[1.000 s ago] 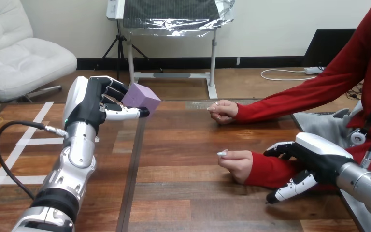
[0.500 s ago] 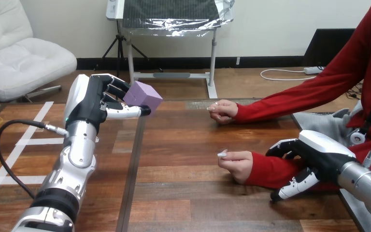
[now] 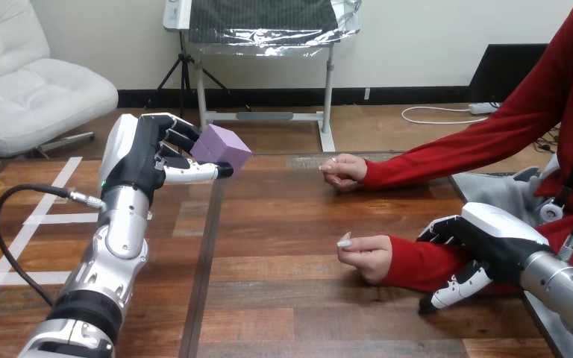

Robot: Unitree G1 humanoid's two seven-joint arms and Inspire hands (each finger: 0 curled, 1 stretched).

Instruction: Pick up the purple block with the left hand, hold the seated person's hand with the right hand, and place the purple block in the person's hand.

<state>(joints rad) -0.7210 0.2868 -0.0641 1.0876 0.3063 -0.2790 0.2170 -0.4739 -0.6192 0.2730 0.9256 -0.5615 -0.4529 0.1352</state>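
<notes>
The purple block (image 3: 222, 151) is up off the table at the left, pinched between the thumb and curled fingers of my left hand (image 3: 143, 153). The person's nearer hand (image 3: 364, 253) rests on the wooden table (image 3: 283, 224) as a loose fist, knuckles toward me. My right hand (image 3: 492, 242) sits on that arm's red sleeve (image 3: 418, 265), fingers curled over the top of the forearm and the thumb under it. The person's farther hand (image 3: 343, 170) lies closed on the table farther back.
Bare wood lies between the block and the person's nearer hand. White tape lines (image 3: 15, 239) mark the table's left part, and a black cable (image 3: 4, 216) loops beside my left arm.
My right hand has stayed about where it was on the sleeve. The left hand with the block has stayed in place. The person's nearer hand barely shifted.
</notes>
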